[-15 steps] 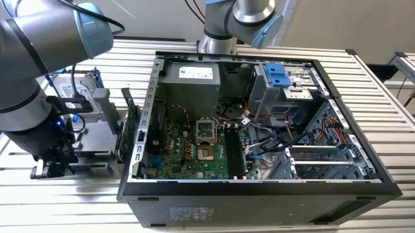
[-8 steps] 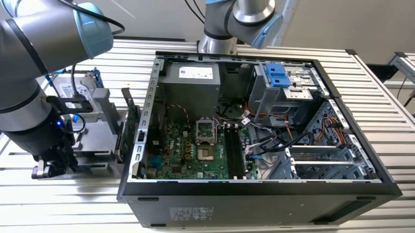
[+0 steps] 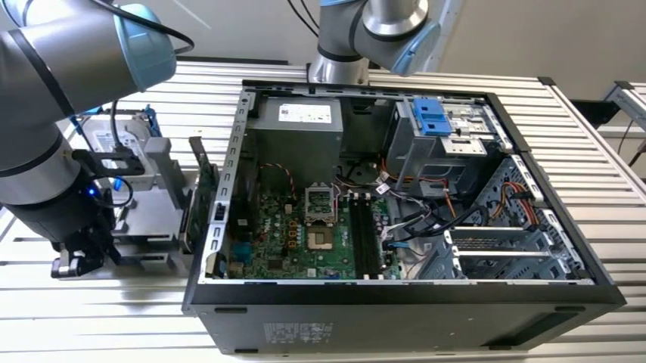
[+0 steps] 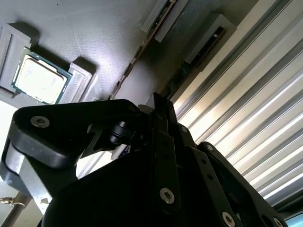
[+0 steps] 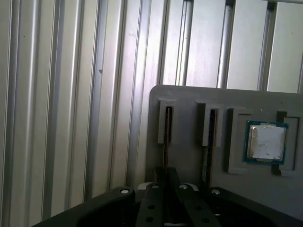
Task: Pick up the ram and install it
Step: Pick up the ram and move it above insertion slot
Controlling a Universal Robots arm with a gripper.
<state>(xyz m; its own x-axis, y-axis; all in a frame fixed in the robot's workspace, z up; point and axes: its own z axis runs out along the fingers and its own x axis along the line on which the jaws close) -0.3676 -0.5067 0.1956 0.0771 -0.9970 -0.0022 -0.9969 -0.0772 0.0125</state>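
Observation:
The ram (image 5: 165, 132) stands edge-on in a slot of a grey holder plate (image 5: 189, 99), the slot farther from the processor chip (image 5: 265, 142). My gripper (image 5: 165, 176) sits over the ram's near end with its fingers drawn together on it. In the second wrist view the same ram (image 4: 187, 71) runs straight into my gripper (image 4: 164, 106). A second stick (image 5: 209, 127) stands in the neighbouring slot. In the exterior view my gripper (image 3: 72, 265) is low at the exterior view's left, beside the open computer case (image 3: 404, 302).
The motherboard's long memory slots (image 3: 368, 234) lie inside the case. Left of the case stand a green circuit card (image 3: 205, 189) and a silver hard drive with blue brackets (image 3: 113, 140). A second arm (image 3: 368, 30) rises behind the case. The table is ribbed metal.

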